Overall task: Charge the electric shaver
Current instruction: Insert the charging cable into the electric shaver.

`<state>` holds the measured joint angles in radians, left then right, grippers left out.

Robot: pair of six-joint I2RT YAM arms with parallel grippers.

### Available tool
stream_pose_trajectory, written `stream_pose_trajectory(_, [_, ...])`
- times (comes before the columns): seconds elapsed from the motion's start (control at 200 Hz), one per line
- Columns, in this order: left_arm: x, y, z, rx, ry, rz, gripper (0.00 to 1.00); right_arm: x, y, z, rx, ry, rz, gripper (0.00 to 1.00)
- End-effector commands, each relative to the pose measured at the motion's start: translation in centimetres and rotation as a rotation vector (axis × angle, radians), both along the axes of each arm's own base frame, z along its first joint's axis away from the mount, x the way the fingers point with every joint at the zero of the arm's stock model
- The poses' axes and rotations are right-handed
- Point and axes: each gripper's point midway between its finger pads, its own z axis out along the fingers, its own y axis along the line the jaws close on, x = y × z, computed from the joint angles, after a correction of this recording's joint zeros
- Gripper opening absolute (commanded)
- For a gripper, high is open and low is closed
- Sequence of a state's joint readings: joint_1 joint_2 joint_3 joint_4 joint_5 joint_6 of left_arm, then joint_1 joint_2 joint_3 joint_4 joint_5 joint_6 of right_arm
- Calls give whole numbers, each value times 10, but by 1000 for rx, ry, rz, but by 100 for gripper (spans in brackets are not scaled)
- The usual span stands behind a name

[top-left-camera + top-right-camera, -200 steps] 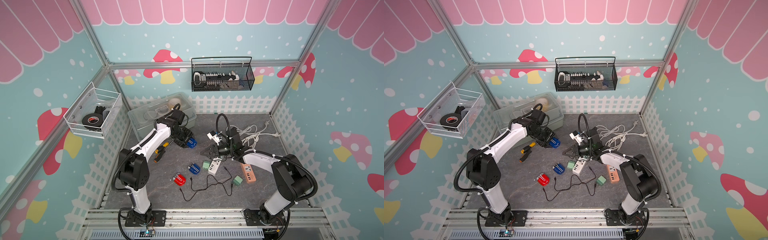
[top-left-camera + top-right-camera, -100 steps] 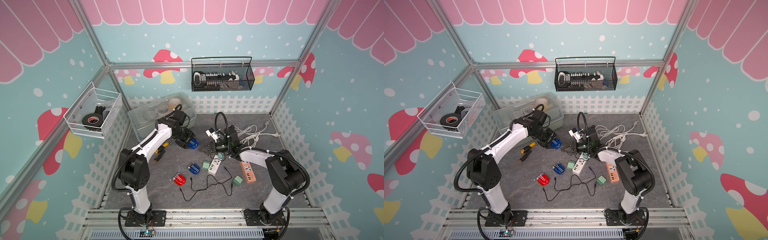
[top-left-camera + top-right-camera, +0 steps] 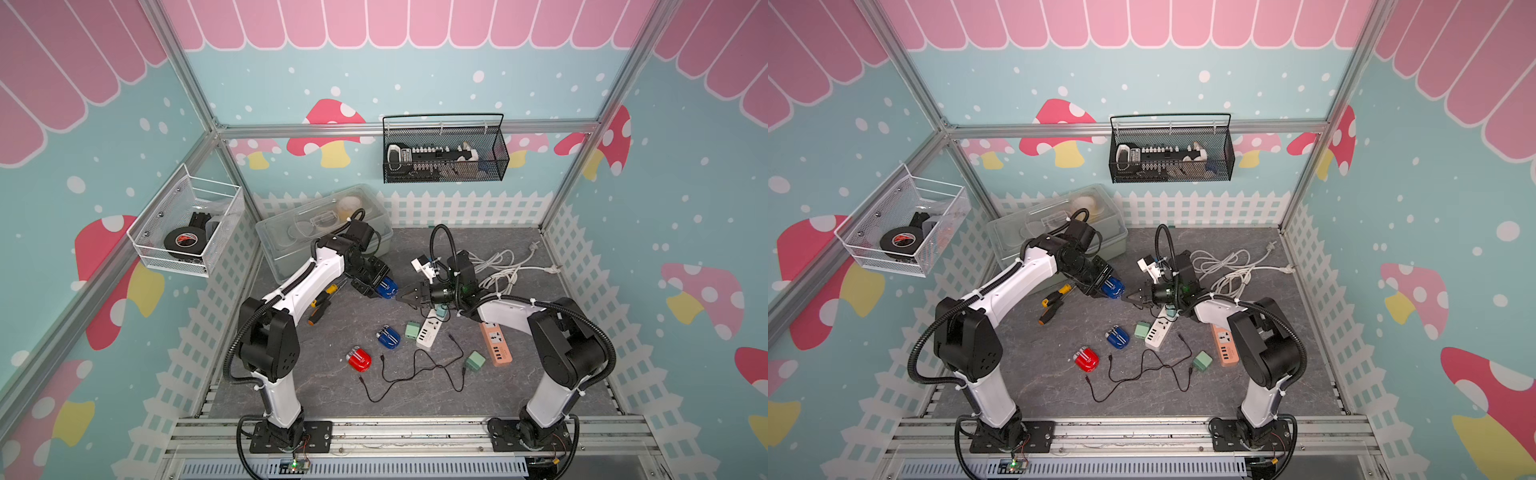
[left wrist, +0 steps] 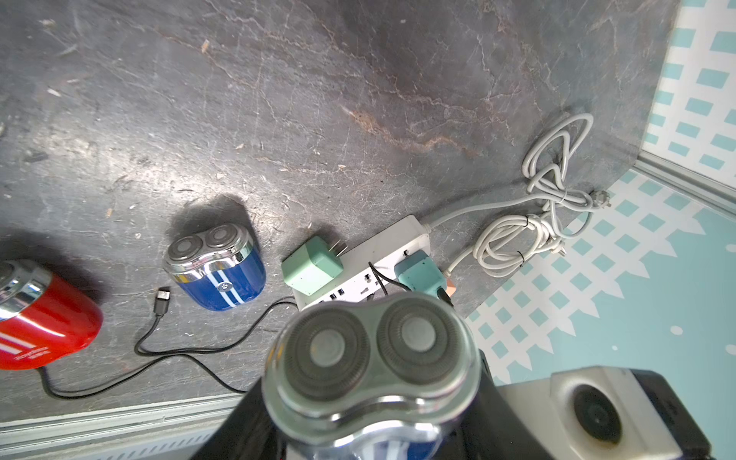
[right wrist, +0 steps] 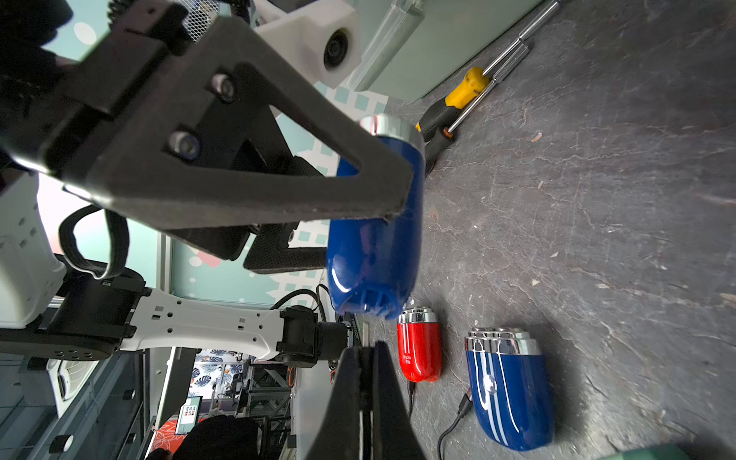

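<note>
My left gripper (image 3: 376, 286) is shut on a blue electric shaver (image 3: 386, 287), held above the table near the middle. In the left wrist view its twin foil heads (image 4: 370, 350) fill the foreground between the black fingers (image 4: 239, 430). My right gripper (image 3: 402, 296) is shut, its tips just off the shaver's base (image 5: 374, 294) in the right wrist view; I cannot tell if anything is pinched between them. A white power strip (image 3: 428, 330) carries a plugged-in teal adapter (image 4: 420, 273) with a black lead.
On the table lie a second blue shaver (image 3: 388, 337), a red shaver (image 3: 359, 359), a loose black cable (image 3: 415, 370), two green adapters (image 3: 412, 330) (image 3: 475, 360), an orange power strip (image 3: 495, 343), screwdrivers (image 3: 322, 299), a clear box (image 3: 291, 249) and coiled white cords (image 3: 498, 266).
My right gripper has moved a little left, closer to the held shaver's base. The left gripper with the shaver has shifted slightly towards it.
</note>
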<state>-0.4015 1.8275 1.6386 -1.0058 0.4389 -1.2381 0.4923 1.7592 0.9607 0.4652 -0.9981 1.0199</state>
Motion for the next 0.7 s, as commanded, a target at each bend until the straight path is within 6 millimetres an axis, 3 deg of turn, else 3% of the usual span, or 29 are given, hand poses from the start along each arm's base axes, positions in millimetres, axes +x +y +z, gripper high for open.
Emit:
stream_pose_trajectory(0.0, [-4, -6, 4, -1, -2, -15, 0, 7, 3, 5, 20, -27, -5, 0])
stream_pose_trajectory(0.48, [-10, -10, 6, 4, -1, -13, 0, 11, -4, 1, 25, -16, -49, 0])
stream_pose_trajectory(0.695, [-14, -6, 4, -38, 24, 106, 0, 15, -7, 5, 34, -30, -85, 0])
